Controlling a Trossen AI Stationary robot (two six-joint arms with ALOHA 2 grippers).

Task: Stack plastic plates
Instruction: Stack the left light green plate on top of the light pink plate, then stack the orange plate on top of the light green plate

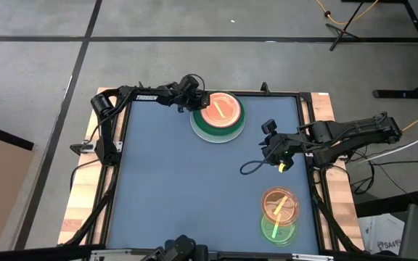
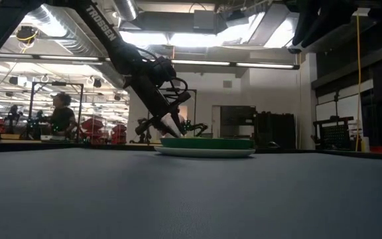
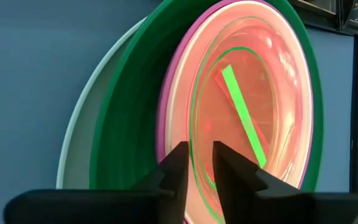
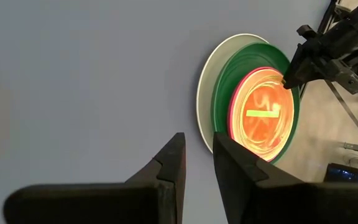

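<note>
A stack of plates (image 1: 218, 117) sits by the table's far edge: pale blue-white at the bottom, then dark green (image 3: 126, 124), hot pink, and on top a translucent pink plate (image 3: 253, 81) with a green stripe. My left gripper (image 1: 197, 104) is at the stack's left rim, slightly open at the top plate. My right gripper (image 1: 273, 150) hovers partly open over bare table right of centre, facing the stack (image 4: 253, 106). A translucent orange plate (image 1: 279, 204) and a translucent green plate (image 1: 278, 229) lie flat by the near right corner, overlapping. My left gripper is opening around the translucent pink plate's rim (image 3: 196, 134) on the side toward the table's left, one finger inside the plate and one outside. The fingers (image 2: 176, 131) slant down from the far left. The plate lies in the hot pink plate, on the stack.
The blue table top (image 1: 173, 188) is open across its left and middle. A dark cable loop (image 1: 251, 167) hangs by my right gripper. Wooden table edges (image 1: 85, 196) show beyond the mat. A person (image 2: 62, 113) sits far off in the room.
</note>
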